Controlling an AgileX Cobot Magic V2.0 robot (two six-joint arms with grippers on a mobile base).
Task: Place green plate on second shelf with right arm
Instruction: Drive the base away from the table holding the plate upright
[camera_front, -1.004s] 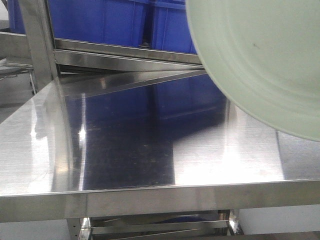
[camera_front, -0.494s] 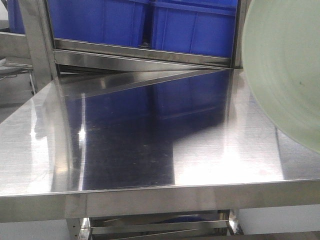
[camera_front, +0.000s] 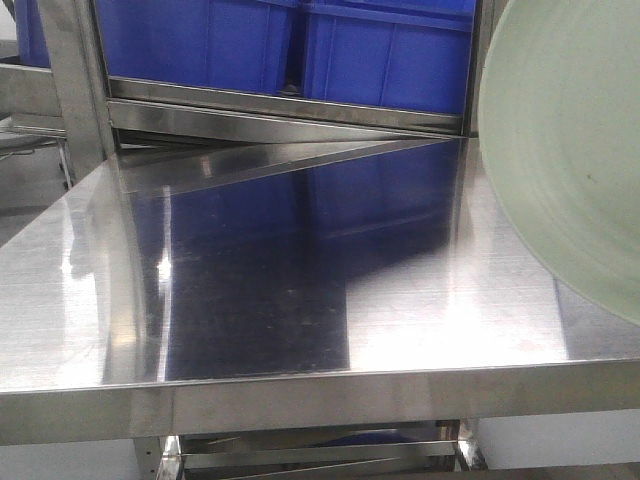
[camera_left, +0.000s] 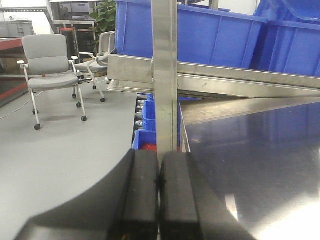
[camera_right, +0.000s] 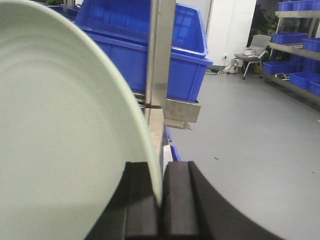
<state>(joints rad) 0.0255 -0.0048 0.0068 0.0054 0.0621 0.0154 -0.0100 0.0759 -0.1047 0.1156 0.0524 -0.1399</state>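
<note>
The right claw (camera_right: 161, 192) gripped the rim of the green plate (camera_front: 575, 150), which stood steeply tilted at the right of the steel shelf (camera_front: 280, 300). The left claw (camera_left: 159, 182) was pressed closed and empty, with blue bins (camera_front: 380, 50) beyond it.

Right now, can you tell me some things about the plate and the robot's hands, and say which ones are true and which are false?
1. The right end effector pinches the green plate by its rim. True.
2. The green plate lies flat on the steel shelf. False: it is held up on a tilt over the shelf's right side.
3. The left end effector holds a cup. False: its fingers are shut together with nothing between them.
4. Blue bins sit behind the steel shelf. True.
</note>
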